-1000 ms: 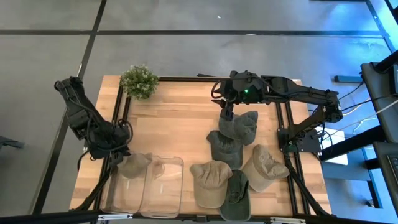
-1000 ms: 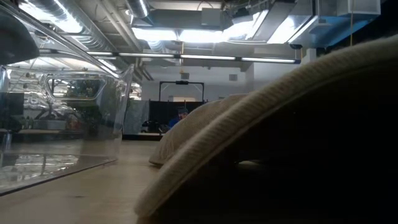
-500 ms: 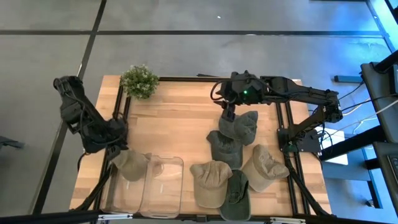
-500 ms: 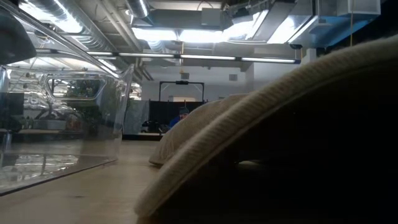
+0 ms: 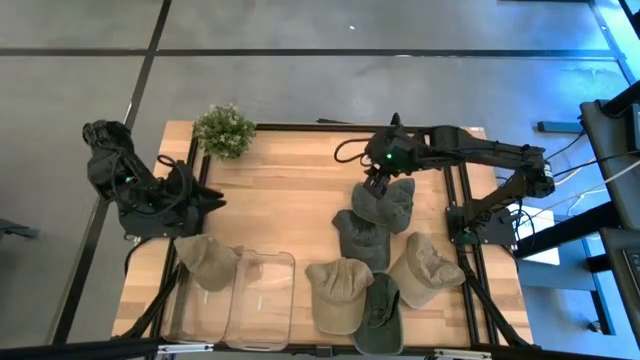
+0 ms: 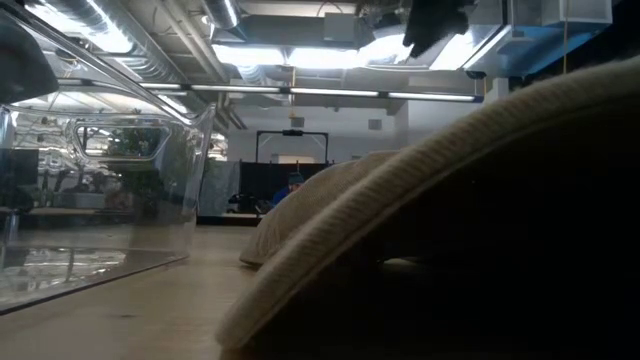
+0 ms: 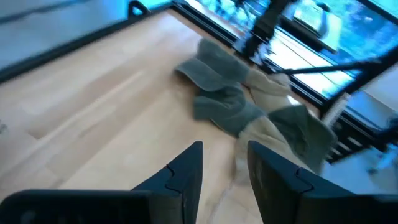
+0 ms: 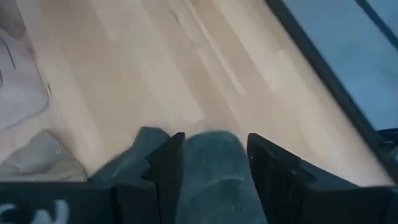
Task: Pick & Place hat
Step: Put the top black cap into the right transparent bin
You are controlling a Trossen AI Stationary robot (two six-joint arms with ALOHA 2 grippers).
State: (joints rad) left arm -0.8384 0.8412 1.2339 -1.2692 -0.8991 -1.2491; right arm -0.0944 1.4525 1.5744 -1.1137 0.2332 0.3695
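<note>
Hovering well above the grey-green hat (image 5: 385, 203), the right gripper (image 5: 378, 184) has parted, empty jaws; left gripper (image 5: 213, 201) only slightly open.

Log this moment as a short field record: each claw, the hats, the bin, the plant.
left claw: slightly open, empty, over bare wood above the bin corner
right claw: open, fingers well above the grey-green hat at the top of the pile
hat by bin: tan hat draped on the clear bin's left rim
hat pile: five hats at table right, overlapping
plant: small green plant at the table's far left corner
table: wooden table
</note>
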